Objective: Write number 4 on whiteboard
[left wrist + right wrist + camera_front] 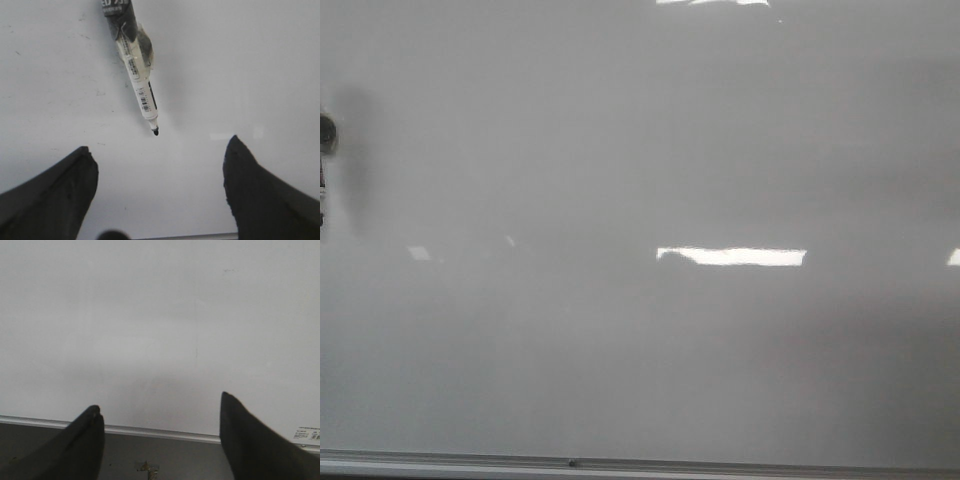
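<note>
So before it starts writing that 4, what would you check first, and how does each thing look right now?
1. Marker located: ok, lying on the whiteboard, black tip uncapped.
2. Marker gripped: not ok; left gripper jaws open, apart from it.
3. Right gripper: ok, open, holding nothing, near the frame edge.
4. Writing area: ok, no 4 drawn yet.
5. Ink works: cannot tell.

Whiteboard (640,180): glossy pale grey-white, bright white glare streaks, thin silver frame edge. Marker (136,65): white barrel, black tip, black cap end with white lettering, barcode label. Left gripper (159,187) fingers: black. Right gripper (160,432) fingers: black. White barcode sticker (308,433) on board, 4 o'clock corner of right wrist view.
</note>
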You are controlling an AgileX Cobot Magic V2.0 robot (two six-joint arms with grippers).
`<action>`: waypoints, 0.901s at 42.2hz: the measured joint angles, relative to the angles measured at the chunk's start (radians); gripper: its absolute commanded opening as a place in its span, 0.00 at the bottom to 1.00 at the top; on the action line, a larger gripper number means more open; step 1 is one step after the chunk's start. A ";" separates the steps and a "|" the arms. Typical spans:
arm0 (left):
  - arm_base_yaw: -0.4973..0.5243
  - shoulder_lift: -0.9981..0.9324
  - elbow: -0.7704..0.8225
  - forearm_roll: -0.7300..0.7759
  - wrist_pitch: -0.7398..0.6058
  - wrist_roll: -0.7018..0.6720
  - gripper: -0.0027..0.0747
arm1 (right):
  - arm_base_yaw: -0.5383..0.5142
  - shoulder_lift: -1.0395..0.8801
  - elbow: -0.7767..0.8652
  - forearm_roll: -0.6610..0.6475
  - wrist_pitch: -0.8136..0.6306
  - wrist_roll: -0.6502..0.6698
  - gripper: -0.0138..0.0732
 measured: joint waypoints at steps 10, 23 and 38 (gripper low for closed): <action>0.000 0.124 0.000 -0.040 -0.141 0.002 0.70 | 0.000 0.000 0.000 0.000 0.000 0.000 0.75; 0.000 0.256 -0.003 -0.045 -0.298 0.002 0.70 | 0.000 0.000 0.000 0.000 0.000 0.000 0.75; 0.000 0.370 -0.010 -0.045 -0.384 0.002 0.58 | 0.000 0.000 0.000 0.000 -0.002 0.000 0.75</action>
